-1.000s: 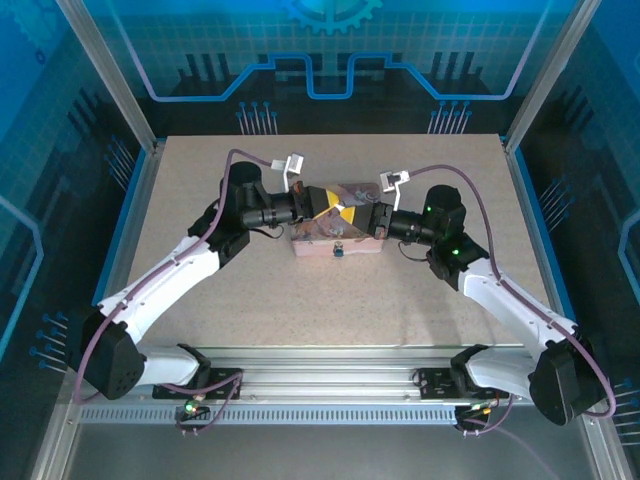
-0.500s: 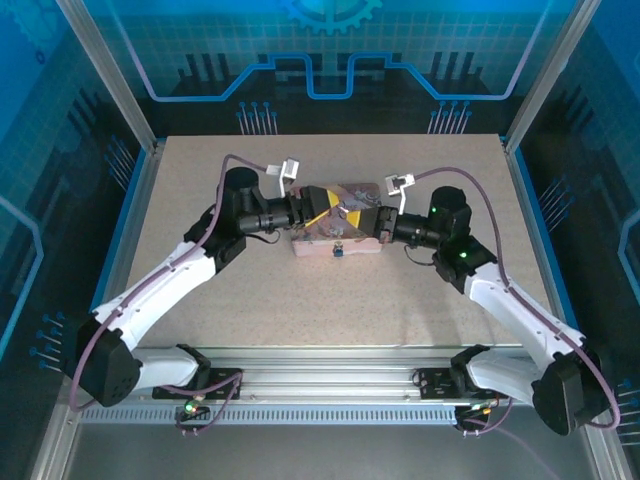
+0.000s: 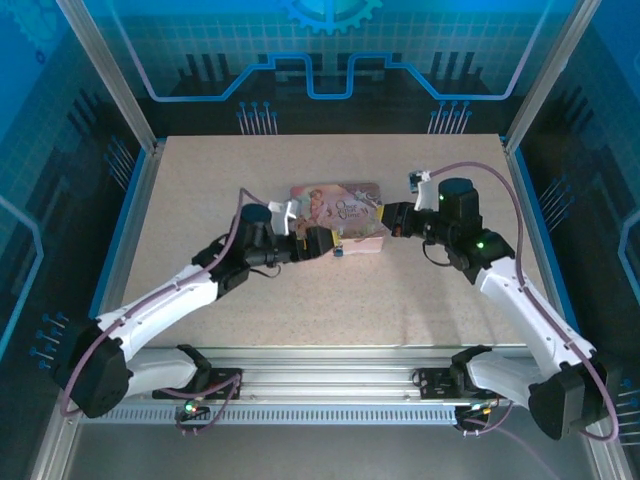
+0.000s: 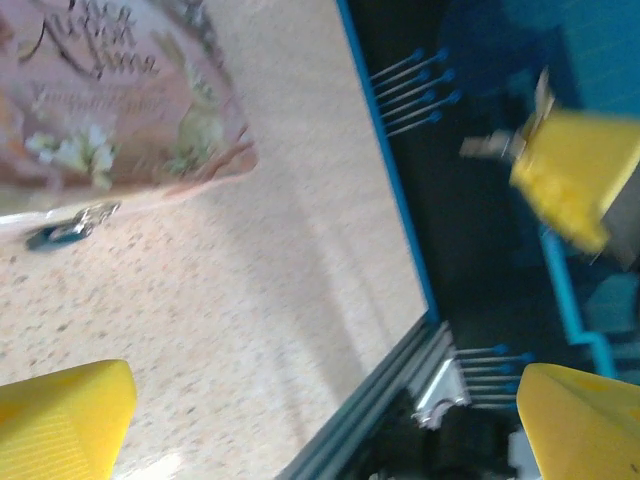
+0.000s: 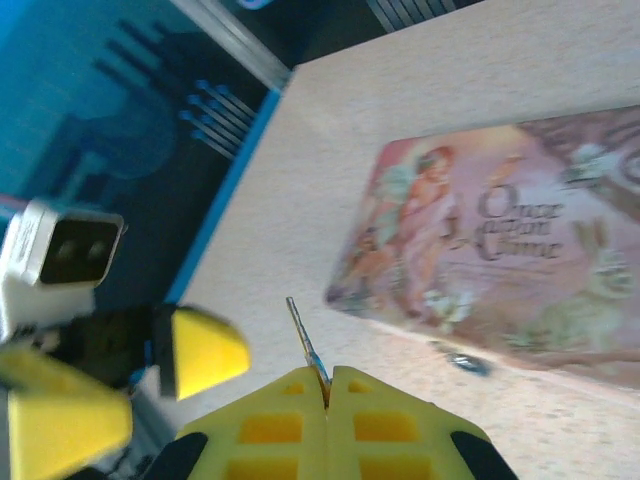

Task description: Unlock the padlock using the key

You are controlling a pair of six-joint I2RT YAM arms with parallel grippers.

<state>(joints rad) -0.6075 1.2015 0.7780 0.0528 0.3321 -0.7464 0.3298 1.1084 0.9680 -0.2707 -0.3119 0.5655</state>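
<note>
- Holding the key (image 5: 303, 338) pinched in my right fingers (image 5: 270, 415), which are pressed together on it, thin blade poking out past the tips.
- Meanwhile my left fingers (image 4: 60, 420) are spread wide with nothing between them, well above the table (image 4: 250, 330) just in front of the tin (image 4: 110, 110).
- The padlock (image 4: 68, 226) hangs at the tin's front edge. It's too small for me to tell if the shackle is closed.
- The key is still well above the padlock, not in it, so I'd call this halfway at best. Lining up, inserting and turning are all left to do.
</note>
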